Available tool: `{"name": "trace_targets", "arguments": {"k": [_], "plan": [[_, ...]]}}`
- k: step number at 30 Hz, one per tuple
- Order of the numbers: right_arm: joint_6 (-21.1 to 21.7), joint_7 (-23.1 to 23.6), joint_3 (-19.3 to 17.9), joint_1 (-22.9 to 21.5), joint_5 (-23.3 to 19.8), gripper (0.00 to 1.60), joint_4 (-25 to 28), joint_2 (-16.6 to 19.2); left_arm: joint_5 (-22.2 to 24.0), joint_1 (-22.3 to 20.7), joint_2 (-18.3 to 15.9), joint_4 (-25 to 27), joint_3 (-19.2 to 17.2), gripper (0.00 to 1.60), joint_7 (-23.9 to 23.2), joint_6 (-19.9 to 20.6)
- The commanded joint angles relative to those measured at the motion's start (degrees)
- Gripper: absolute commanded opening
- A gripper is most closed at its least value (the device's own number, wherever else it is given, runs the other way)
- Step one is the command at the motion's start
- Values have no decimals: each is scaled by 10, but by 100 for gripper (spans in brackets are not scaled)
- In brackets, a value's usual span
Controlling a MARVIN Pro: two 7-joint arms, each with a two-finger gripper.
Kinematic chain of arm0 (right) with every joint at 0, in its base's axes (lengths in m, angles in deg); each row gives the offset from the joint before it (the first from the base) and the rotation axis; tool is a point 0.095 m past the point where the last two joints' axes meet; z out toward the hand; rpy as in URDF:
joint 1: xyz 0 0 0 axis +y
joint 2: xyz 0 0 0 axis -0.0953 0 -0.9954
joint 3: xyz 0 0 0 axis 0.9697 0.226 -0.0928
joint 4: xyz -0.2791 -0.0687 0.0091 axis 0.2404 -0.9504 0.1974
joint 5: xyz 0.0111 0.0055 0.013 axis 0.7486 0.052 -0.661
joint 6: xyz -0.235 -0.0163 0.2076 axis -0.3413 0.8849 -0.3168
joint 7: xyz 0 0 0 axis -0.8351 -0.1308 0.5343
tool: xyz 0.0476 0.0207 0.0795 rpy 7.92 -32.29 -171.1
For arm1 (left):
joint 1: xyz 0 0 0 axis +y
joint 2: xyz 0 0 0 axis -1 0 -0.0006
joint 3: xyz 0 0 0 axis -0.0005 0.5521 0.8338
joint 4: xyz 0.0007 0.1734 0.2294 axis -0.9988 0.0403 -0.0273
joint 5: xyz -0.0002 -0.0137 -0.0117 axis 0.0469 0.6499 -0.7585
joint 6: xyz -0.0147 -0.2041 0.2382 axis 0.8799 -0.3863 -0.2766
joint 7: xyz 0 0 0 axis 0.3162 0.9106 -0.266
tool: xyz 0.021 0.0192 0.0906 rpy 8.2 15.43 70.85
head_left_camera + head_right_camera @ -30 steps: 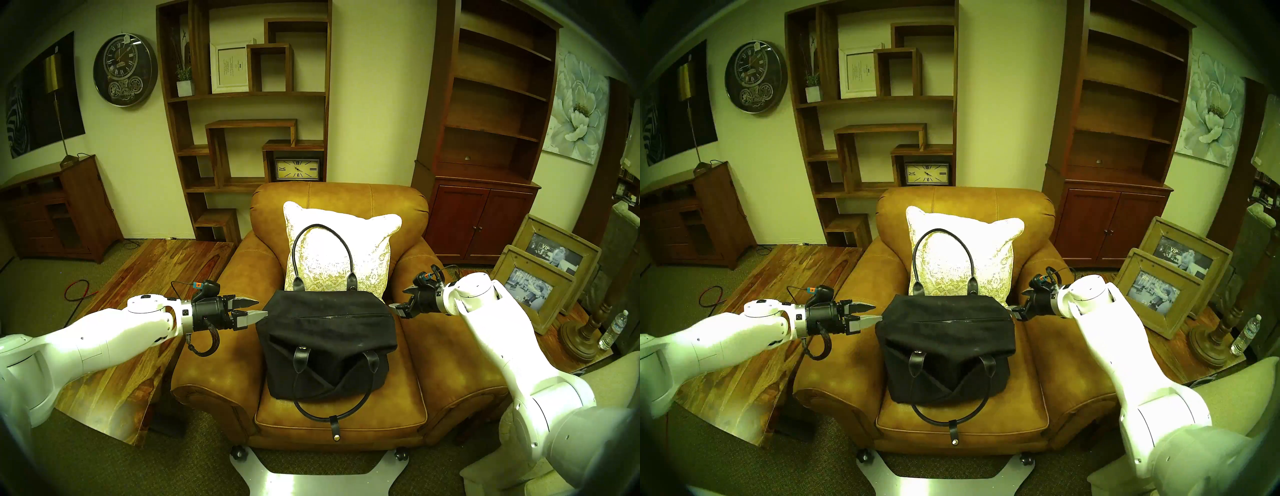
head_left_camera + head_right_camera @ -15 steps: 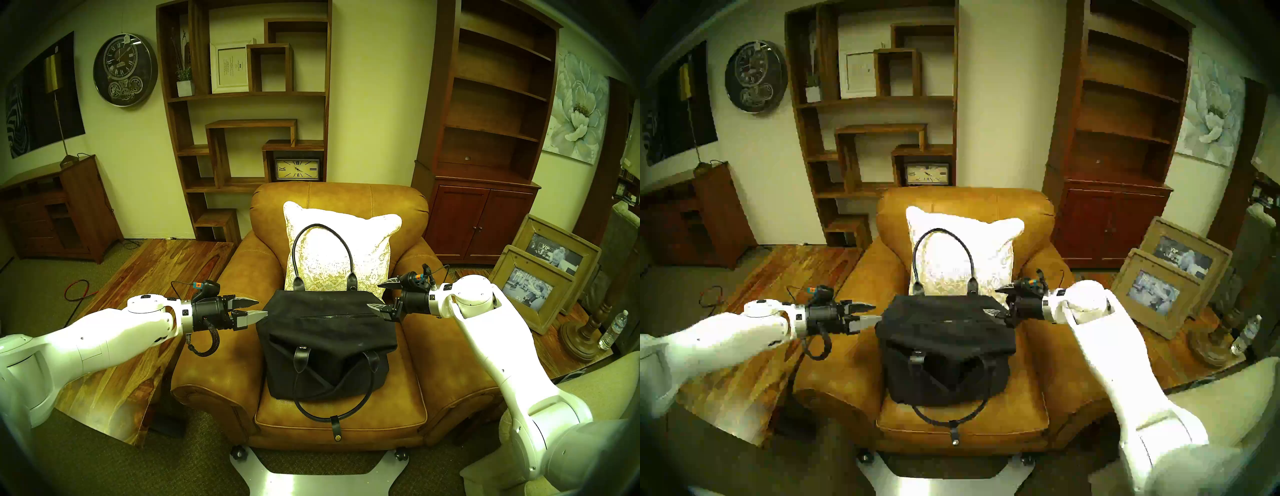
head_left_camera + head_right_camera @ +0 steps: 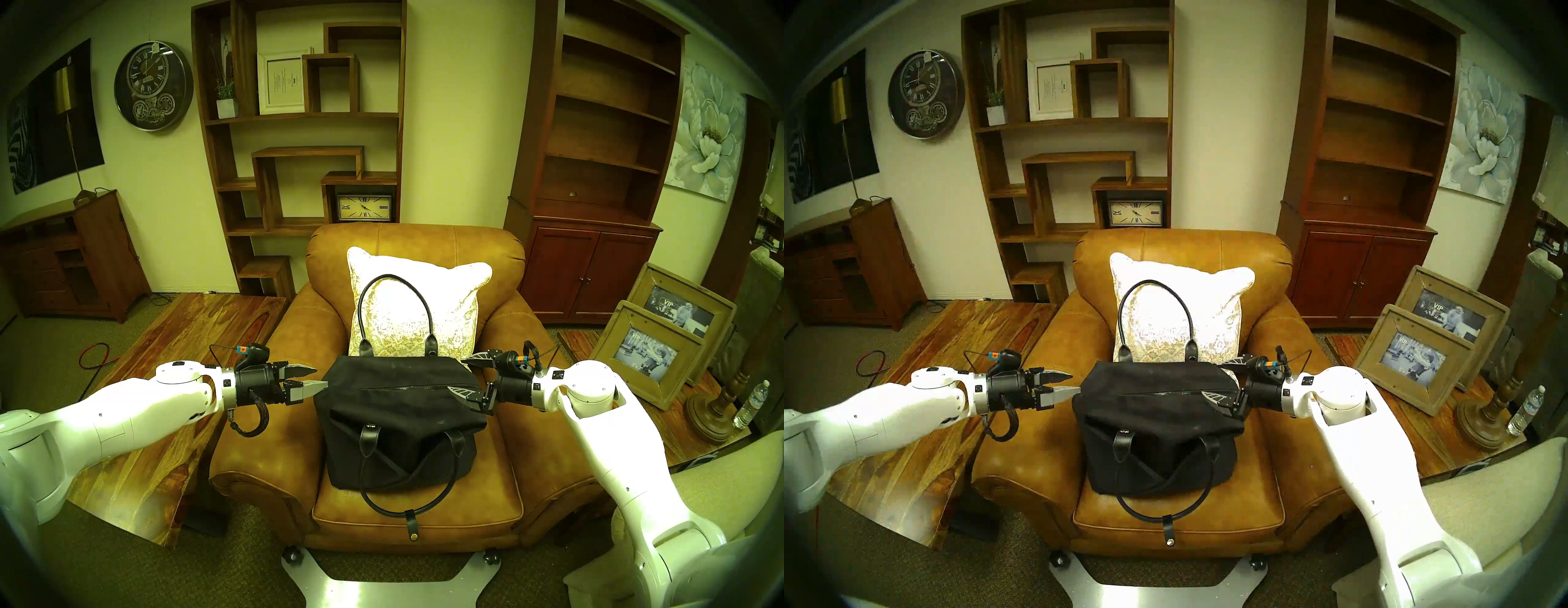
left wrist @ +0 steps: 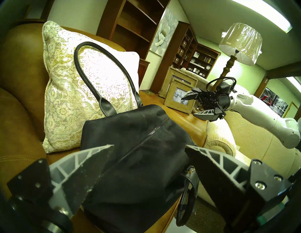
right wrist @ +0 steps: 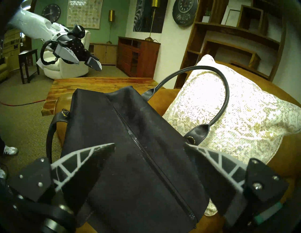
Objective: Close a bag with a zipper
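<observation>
On chair [image 3: 500, 479] seat, centre of head view: bag [image 3: 403, 407], zipper [image 3: 407, 387] running 9-to-3 along its top. Rear handle [image 3: 394, 278] leans on pillow [image 3: 462, 297] at 12; front handle [image 3: 407, 505] droops toward 6.

Left hand [image 3: 316, 379] — released, fingers spread, just off bag's 9 o'clock end. Right hand [image 3: 464, 375] — released wide, fingers either side of zipper at the 3 o'clock end; contact with fabric unclear.

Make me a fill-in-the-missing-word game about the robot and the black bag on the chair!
1. The boxy black fabric bag sits on a tan leather ____.
2. Behind the bag leans a white-and-gold patterned ____.
3. The left gripper and the right gripper both have their fingers ____.

Missing words: armchair; pillow; open
</observation>
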Motion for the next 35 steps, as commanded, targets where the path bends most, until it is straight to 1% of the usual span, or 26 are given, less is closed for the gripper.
{"name": "trace_targets", "arguments": {"k": [1,2,3,8,15,35], "plan": [[24,-37,-13,37,10,160,67,-1,2,-9,2,2,-7,160,1,-1],[32,-43,-15,45,13,160,81,0,2,-9,2,2,-7,160,1,-1],[33,-45,-15,45,14,160,80,-1,2,-9,2,2,-7,160,1,-1],[65,-67,-22,70,28,160,122,-1,3,-9,1,2,-7,160,1,-1],[74,-71,-25,74,36,160,129,-5,3,-9,1,2,-7,160,1,-1],[76,-70,-28,75,40,160,131,-8,3,-9,1,2,-7,160,1,-1]]}}
